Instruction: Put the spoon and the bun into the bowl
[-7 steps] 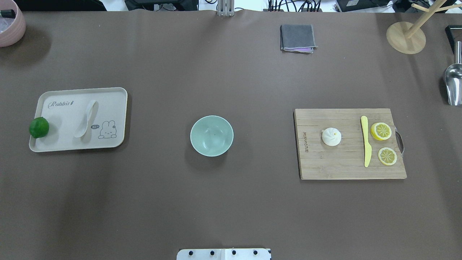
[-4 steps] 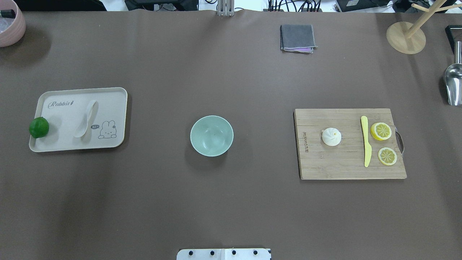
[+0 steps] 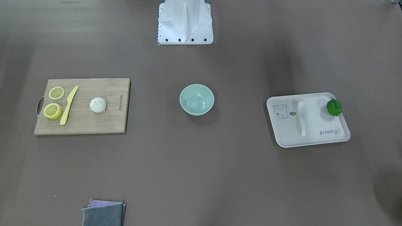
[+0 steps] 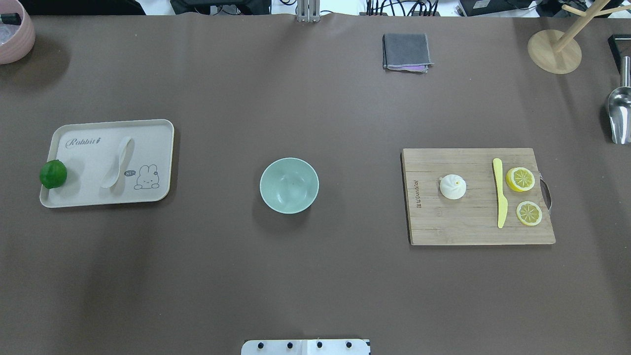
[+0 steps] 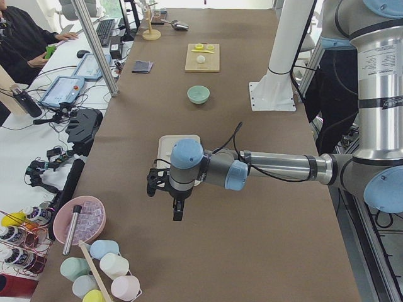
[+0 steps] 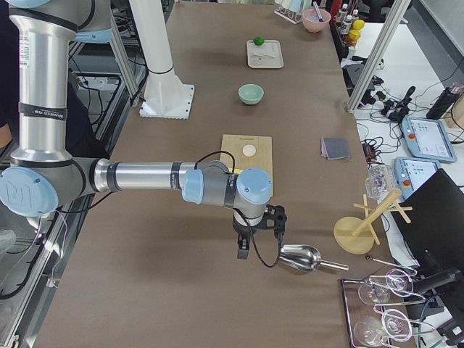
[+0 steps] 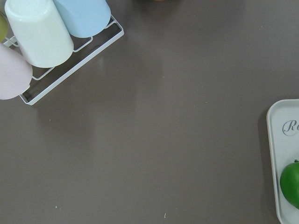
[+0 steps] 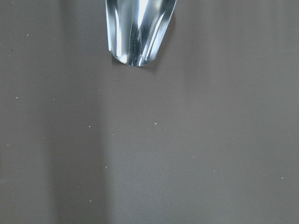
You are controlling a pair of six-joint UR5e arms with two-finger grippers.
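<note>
The white spoon (image 4: 117,162) lies on a beige rabbit tray (image 4: 84,158) at the table's left; it also shows in the front view (image 3: 302,116). The white pleated bun (image 4: 452,187) sits on a wooden cutting board (image 4: 463,229) at the right. The mint-green bowl (image 4: 289,185) stands empty at the centre. Neither gripper shows in the overhead or front view. The left gripper (image 5: 177,211) hangs over the table beyond the tray's outer end. The right gripper (image 6: 243,250) hangs beyond the board, near a metal scoop. I cannot tell whether either is open or shut.
A green lime (image 4: 53,173) rests on the tray's left rim. A yellow knife (image 4: 500,192) and two lemon slices (image 4: 521,179) lie on the board. A grey cloth (image 4: 406,51), a wooden stand (image 4: 554,51), a metal scoop (image 4: 619,111) and a cup rack (image 7: 42,42) sit at the edges.
</note>
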